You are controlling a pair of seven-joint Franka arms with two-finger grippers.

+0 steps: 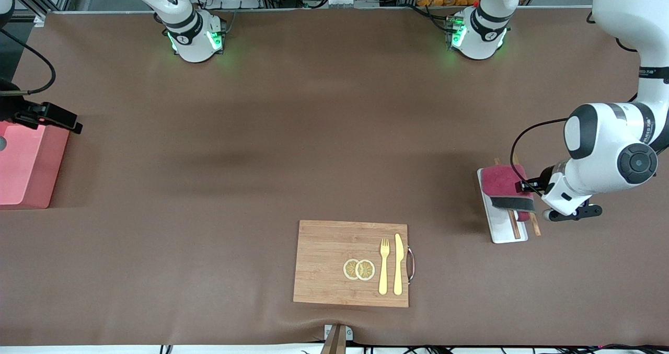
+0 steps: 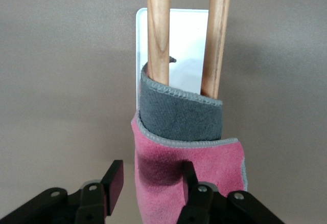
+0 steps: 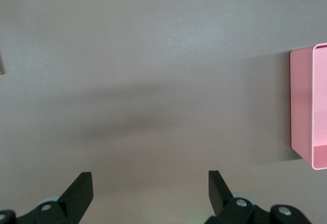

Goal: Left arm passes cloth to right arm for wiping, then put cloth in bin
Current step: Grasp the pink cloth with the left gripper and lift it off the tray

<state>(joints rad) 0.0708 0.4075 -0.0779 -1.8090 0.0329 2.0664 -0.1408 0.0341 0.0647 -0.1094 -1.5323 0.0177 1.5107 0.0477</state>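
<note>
The crimson cloth (image 1: 503, 185) with its dark grey band lies draped over two wooden bars (image 1: 515, 224) on a flat white tray (image 1: 503, 232) toward the left arm's end of the table. My left gripper (image 1: 525, 186) is low at the cloth. In the left wrist view the left gripper (image 2: 150, 180) is open, with one finger (image 2: 188, 182) over the cloth (image 2: 204, 157) and the other (image 2: 113, 180) beside its edge. My right gripper (image 1: 70, 125) hangs open and empty at the pink bin (image 1: 26, 166). In the right wrist view the right gripper (image 3: 150, 188) is over bare table, and the bin (image 3: 304, 111) shows to one side.
A wooden cutting board (image 1: 324, 262) lies near the front edge with two lemon slices (image 1: 359, 269), a yellow fork (image 1: 384, 266) and a yellow knife (image 1: 399, 264). Brown table mat covers the wide middle.
</note>
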